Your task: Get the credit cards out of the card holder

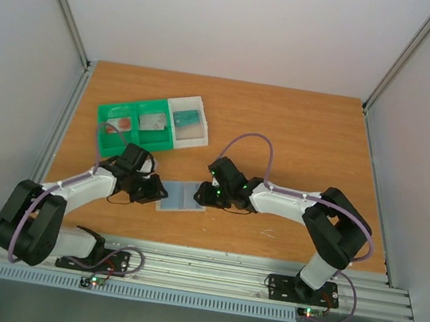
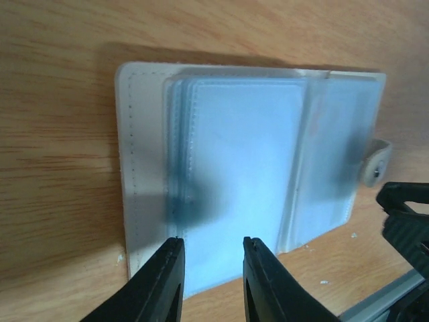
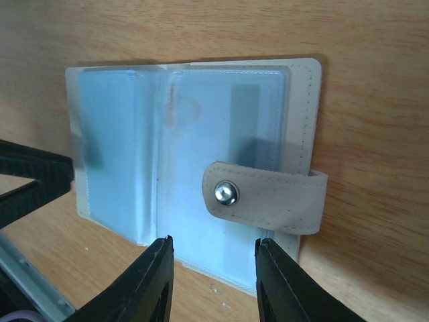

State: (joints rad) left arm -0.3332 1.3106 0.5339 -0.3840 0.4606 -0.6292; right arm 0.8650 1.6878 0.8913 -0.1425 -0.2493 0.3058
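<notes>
Both pairs of jaws stand part-open on nothing, left gripper (image 2: 212,243) and right gripper (image 3: 214,241) at opposite edges of the card holder (image 1: 181,196), spread open on the table (image 1: 299,141); light, floppy and slick-sleeved, it probably wants pinning by its stitched border.

**Contents Blurred, Edges Hidden**

Cloudy pockets (image 2: 244,168) blur whatever sits in the pale blue-grey rectangular card holder (image 2: 144,174). The jaws of the left gripper (image 2: 212,243) hide part of its left edge. Contents of the green-and-white plastic tray (image 1: 130,105) are too small to tell.
</notes>
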